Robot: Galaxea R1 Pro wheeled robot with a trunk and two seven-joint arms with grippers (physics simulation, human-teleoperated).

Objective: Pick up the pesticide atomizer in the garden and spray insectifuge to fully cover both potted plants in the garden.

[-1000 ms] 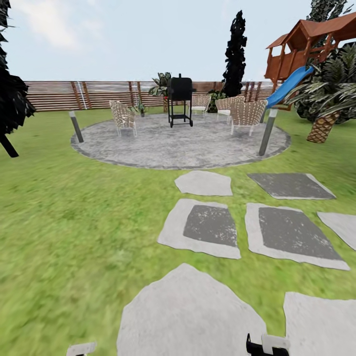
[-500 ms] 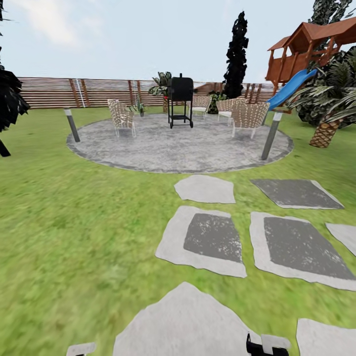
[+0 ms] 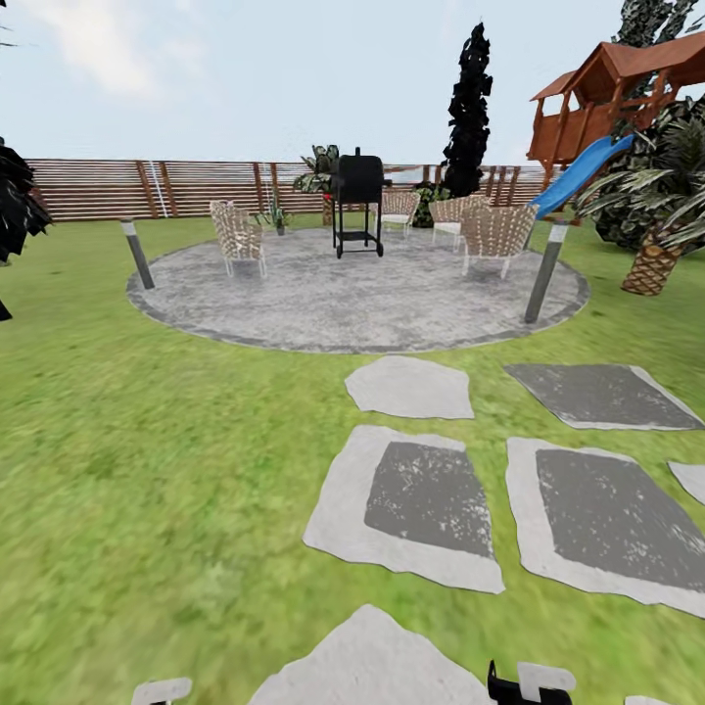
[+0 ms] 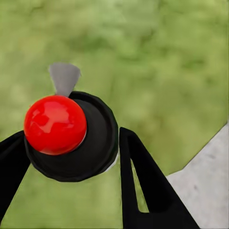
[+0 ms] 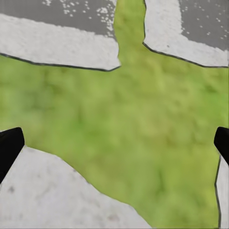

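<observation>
The left gripper [image 4: 71, 157] is clamped on the pesticide atomizer [image 4: 71, 136], its red cap between the fingers, over lawn. The right gripper [image 5: 114, 148] is spread wide and empty above stepping stones [image 5: 52, 195]. Far ahead of both, beside a wicker chair [image 3: 239, 235], stands what may be a potted plant [image 3: 278, 215].

The right hand [image 5: 114, 148] is spread wide, with one black fingertip [image 5: 9, 145] at the left edge of the frame and the other at the right edge, nothing between them. Below lies green lawn [image 5: 138, 129]. Grey stepping stones [image 5: 52, 45] occupy the upper left, upper right and lower left.
</observation>
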